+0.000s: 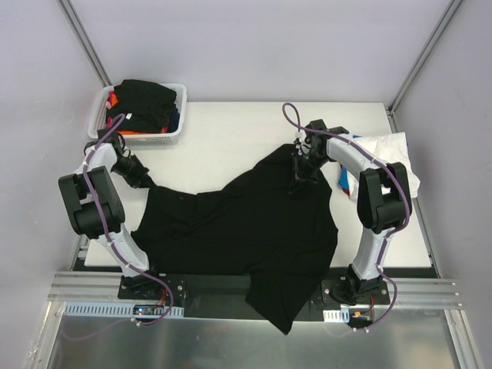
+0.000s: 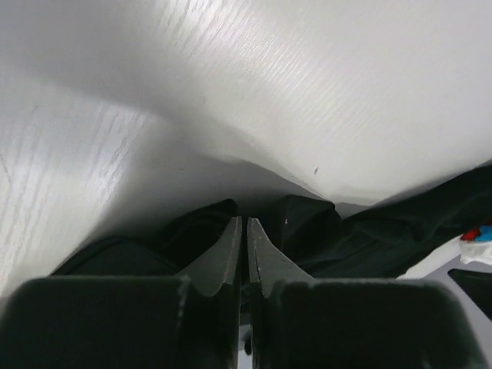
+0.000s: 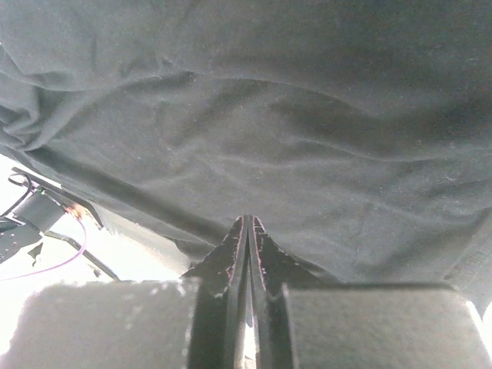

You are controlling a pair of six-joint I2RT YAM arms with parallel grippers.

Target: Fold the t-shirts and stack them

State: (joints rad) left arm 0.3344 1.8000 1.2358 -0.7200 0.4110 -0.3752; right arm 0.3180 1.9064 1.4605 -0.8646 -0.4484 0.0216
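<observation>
Basket [image 1: 154, 139]: black, orange shirts [image 1: 146, 100] inside | left hand: clamped on black t-shirt [image 1: 246, 223] | right hand: shut and empty, over black t-shirt

matt blk cloth t-shirt [image 1: 254, 223], wood-grain table [image 1: 231, 131]

My left arm [image 1: 123, 247] and my right arm [image 1: 370, 250] stand on black bases bolted at the near edge of the table [image 1: 231, 127]. Both are built alike: smooth white link shells between chunky black joint housings. A thin purple cable [image 1: 286, 115] runs along each arm, with more of it trailing below the table's near edge. My left gripper [image 2: 244, 221] has two dark, tapering wedge fingers on blocky black mounts. My right gripper [image 3: 250, 219] matches it, with faint pinkish edges on the inner faces.
</observation>
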